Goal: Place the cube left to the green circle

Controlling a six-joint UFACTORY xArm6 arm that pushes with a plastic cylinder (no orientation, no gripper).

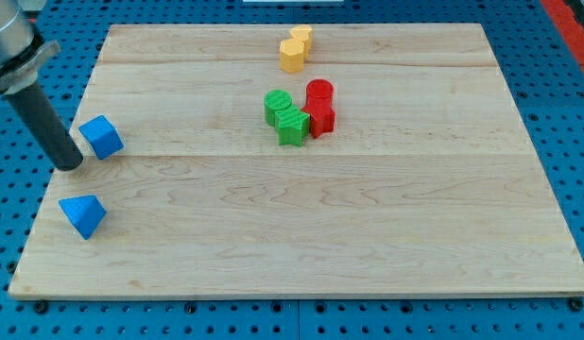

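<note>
A blue cube (102,137) sits near the board's left edge. My tip (71,165) rests just left of it and slightly below, close to touching. The green circle (278,105) lies near the middle top of the board, far to the right of the cube. A green block (293,127) with a ridged top sits against its lower right side.
A blue triangular block (82,214) lies below my tip at the lower left. A red cylinder (319,94) and a red block (322,119) touch the green pair on the right. Two yellow blocks (295,49) sit at the top middle. The wooden board (368,236) lies on a blue perforated table.
</note>
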